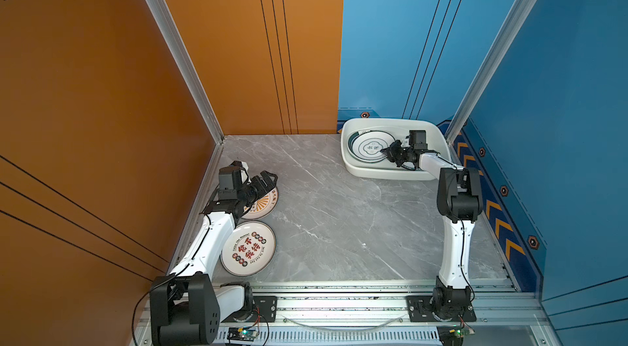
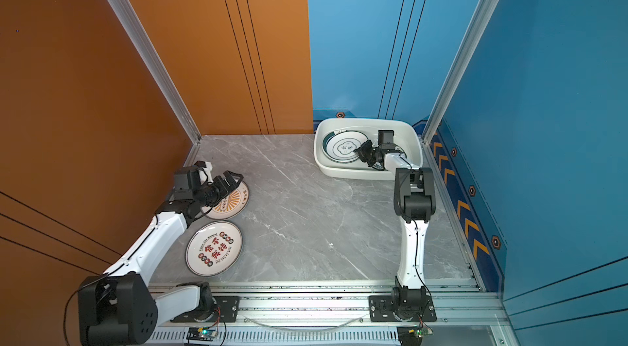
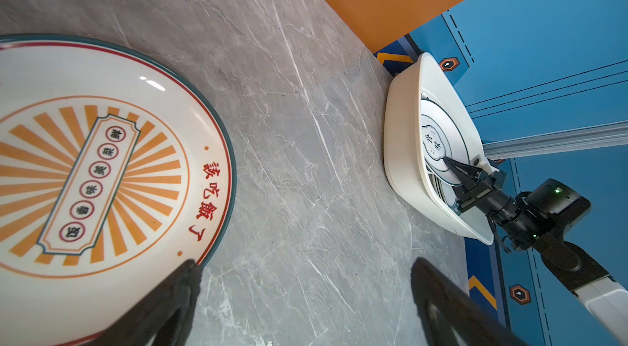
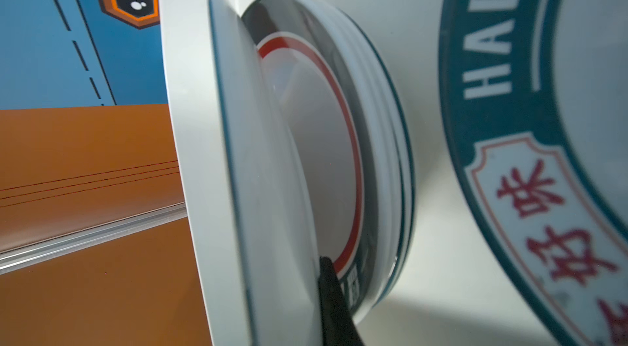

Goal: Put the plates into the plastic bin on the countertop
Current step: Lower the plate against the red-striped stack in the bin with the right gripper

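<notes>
Right gripper [image 1: 390, 153] is pinching the tilted quatrefoil plate [image 1: 368, 146] in the plastic bin [image 1: 377, 172], upper right.
Levelling before release is looking wisest; left gripper [image 1: 266, 180] is gaping wide at the sunburst plate [image 1: 263, 208] edge.

Glossy glazed sunburst plate [image 3: 102, 157], smooth white plastic bin [image 1: 380, 172], grey marble-look surface [image 1: 323, 218] with soft sheen, aluminium rails [image 1: 339, 307].

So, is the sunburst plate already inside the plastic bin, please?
No, the sunburst plate lies on the countertop, outside the plastic bin.
</notes>
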